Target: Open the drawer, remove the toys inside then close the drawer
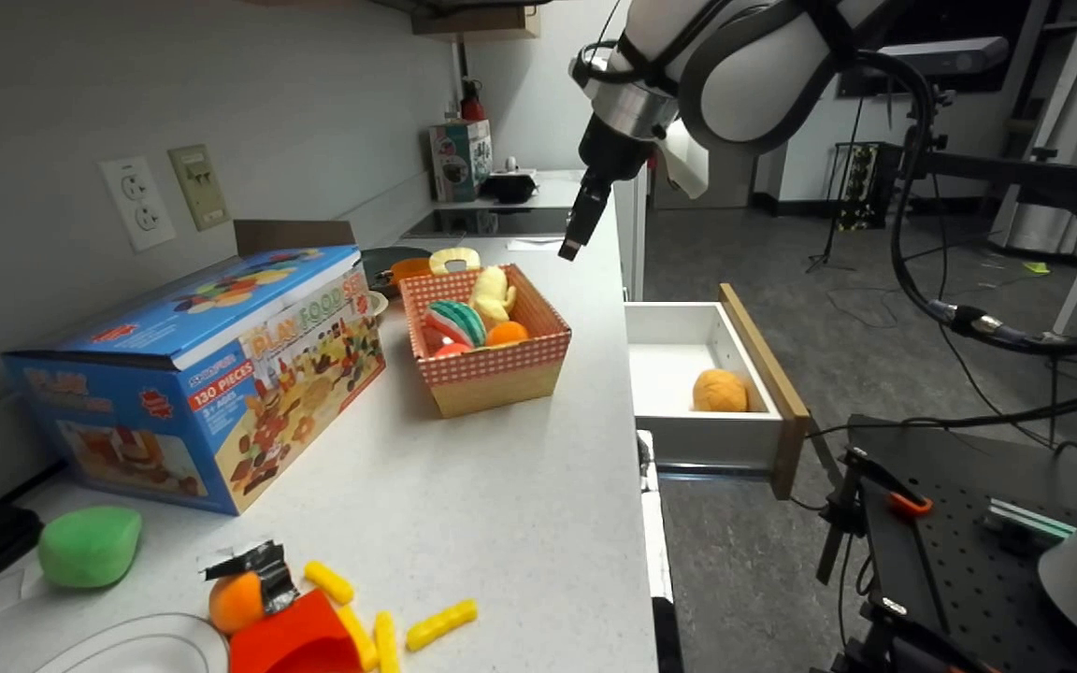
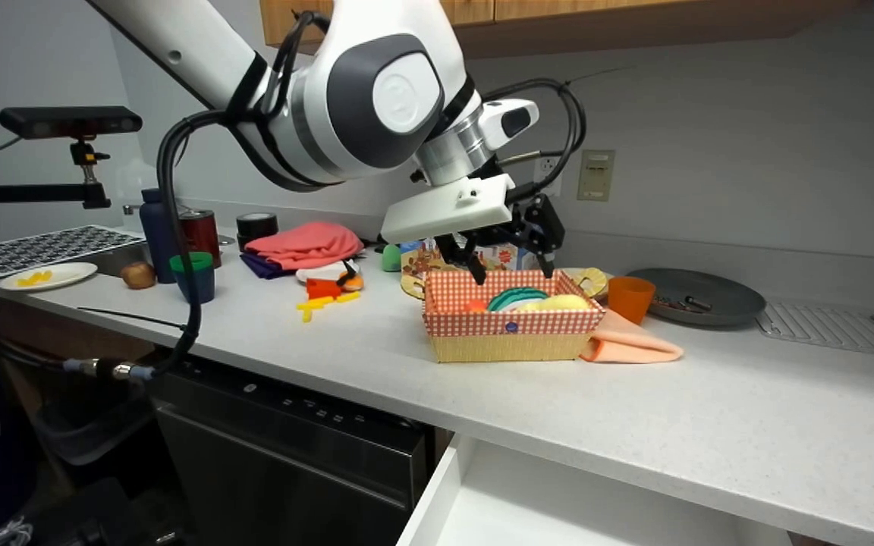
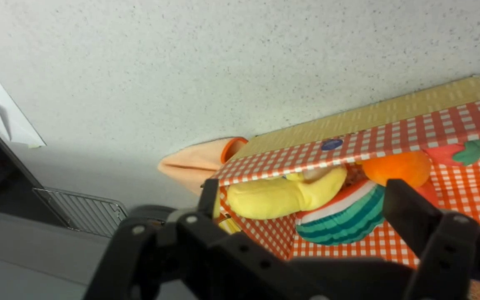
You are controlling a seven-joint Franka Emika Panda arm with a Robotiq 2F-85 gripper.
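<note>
The drawer (image 1: 707, 439) is pulled out below the counter, white inside with a wood-coloured front. A round orange-brown toy (image 1: 721, 391) lies in it near the front panel; in an exterior view the drawer (image 2: 558, 500) shows only partly, and that toy is out of view. My gripper (image 2: 514, 274) hangs over the checked basket (image 2: 513, 347), open, holding nothing. Between the fingers in the wrist view, a plush banana (image 3: 265, 198) and watermelon slice (image 3: 344, 216) rest inside the basket. Beside them are an orange toy (image 3: 398, 166) and a red toy (image 3: 444, 154) with green leaf.
A play-food box (image 1: 193, 365) stands against the wall. Yellow sticks (image 1: 442, 624), a red holder (image 1: 295, 636) and a green blob (image 1: 90, 547) lie on the counter. An orange cup (image 2: 629, 298), peach cloth (image 2: 634, 343) and dark pan (image 2: 710, 296) are near the basket.
</note>
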